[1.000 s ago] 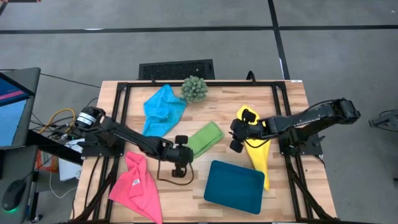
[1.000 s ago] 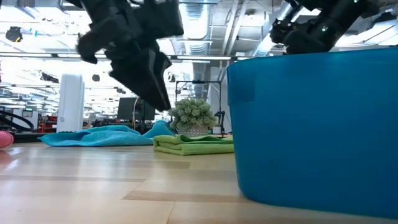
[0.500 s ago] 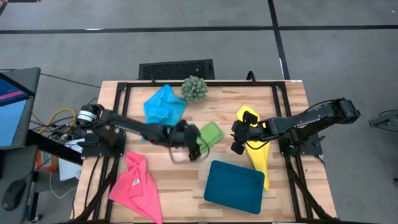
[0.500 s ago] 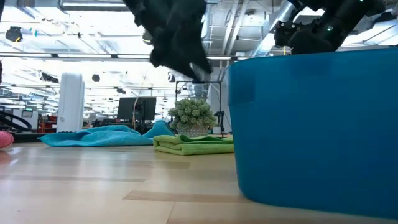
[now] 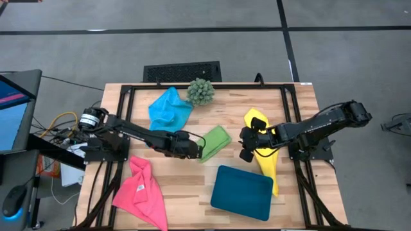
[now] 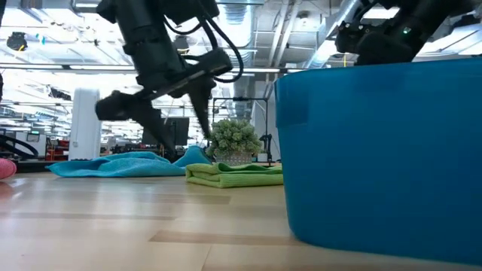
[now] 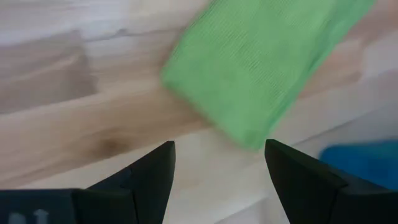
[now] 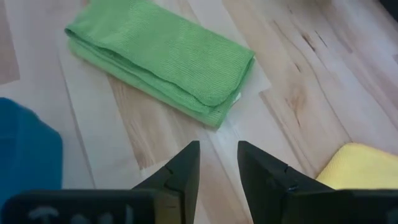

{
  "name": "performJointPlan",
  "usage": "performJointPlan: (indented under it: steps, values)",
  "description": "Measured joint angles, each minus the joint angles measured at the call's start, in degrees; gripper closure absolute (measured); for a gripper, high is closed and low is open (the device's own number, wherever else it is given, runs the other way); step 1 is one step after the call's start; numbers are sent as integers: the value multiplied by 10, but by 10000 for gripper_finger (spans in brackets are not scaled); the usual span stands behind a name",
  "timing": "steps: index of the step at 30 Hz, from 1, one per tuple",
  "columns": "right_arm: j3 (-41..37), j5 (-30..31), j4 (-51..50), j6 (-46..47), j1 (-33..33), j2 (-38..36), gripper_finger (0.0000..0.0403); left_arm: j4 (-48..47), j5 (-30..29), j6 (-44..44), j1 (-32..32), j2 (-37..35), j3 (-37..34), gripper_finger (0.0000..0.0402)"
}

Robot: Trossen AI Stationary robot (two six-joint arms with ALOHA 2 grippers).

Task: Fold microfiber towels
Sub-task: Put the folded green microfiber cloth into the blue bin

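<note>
Left end effector point(image 5: 200, 151) hangs low at the near end of the folded lime green towel point(image 5: 213, 142), fingers spread wide and gripping nothing. The towel lies flat mid-bench point(image 5: 302, 96). Right end effector point(image 5: 244, 146) hovers beside the yellow towel point(image 5: 266, 160), fingers part open with nothing between them. Blue towel point(image 5: 168, 110) is crumpled by the spiky plant point(image 5: 201, 92), pink towel point(image 5: 142, 190) at the front left, teal tray point(image 5: 243, 192) nearby.

Bright, even overhead light, soft shadows; left wrist view seemingly motion-blurred; glaring ceiling lights in the low view.
</note>
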Motion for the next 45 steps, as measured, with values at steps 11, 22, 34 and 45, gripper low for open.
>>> performJointPlan:
  steps: [11,22,34,45]
  values:
    - [0,21,-1,0,54,0,269,100,-46,-146,-9,25,-39,160]
    - [0,77,1,4,86,0,269,174,-27,-266,-30,98,-36,159]
    - [0,76,-2,16,101,0,269,191,-20,-260,-13,112,-36,238]
    - [0,105,-3,40,124,0,269,206,-28,-115,6,117,-38,392]
